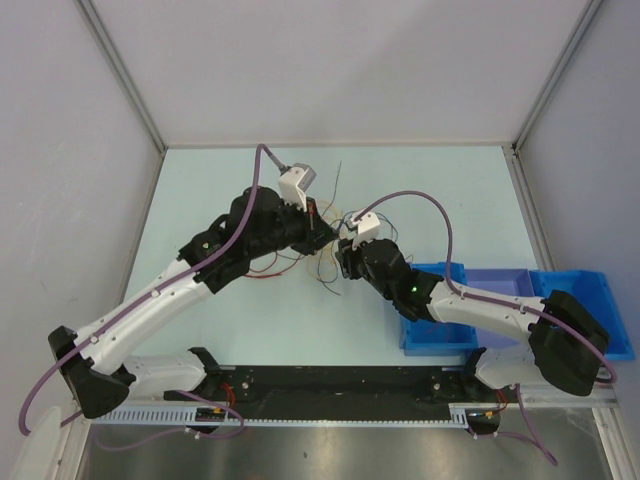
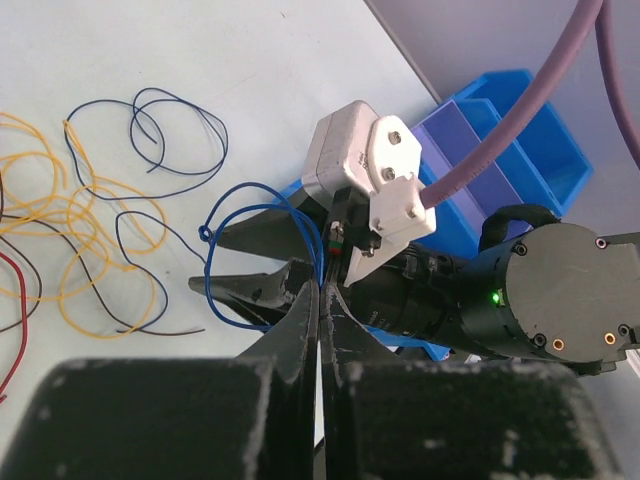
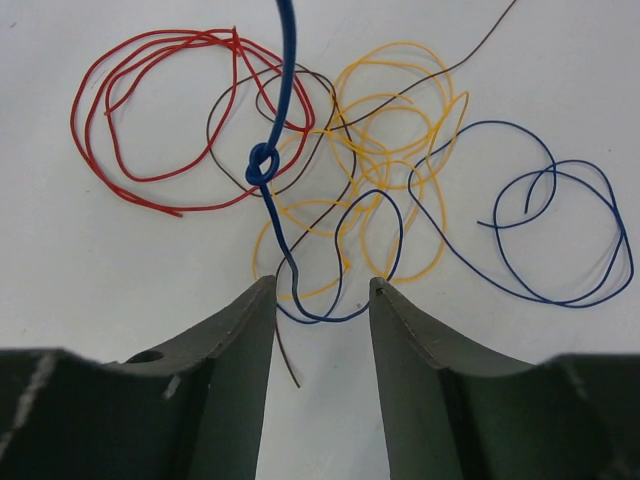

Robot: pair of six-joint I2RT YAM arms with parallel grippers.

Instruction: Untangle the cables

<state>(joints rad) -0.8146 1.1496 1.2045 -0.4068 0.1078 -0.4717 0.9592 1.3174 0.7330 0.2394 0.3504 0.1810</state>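
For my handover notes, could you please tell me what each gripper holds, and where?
The left gripper pinches the blue cable above its knot; the right gripper is open, holding nothing.

Smooth, matt worktop (image 3: 120, 280) here, pale all over. The cables (image 3: 262, 163) show slick plastic sheathing with a slight sheen. Right gripper (image 3: 321, 295): jaws in dark matt plastic, the edges worn pale. Left gripper (image 2: 320, 300) is the same, grainy black with whitish scuffs. The mauve hose (image 2: 455, 170) looks smooth and rubbery, the mount (image 2: 395, 175) is white matt plastic, and the bins (image 2: 540, 130) are glossy blue and purple plastic.
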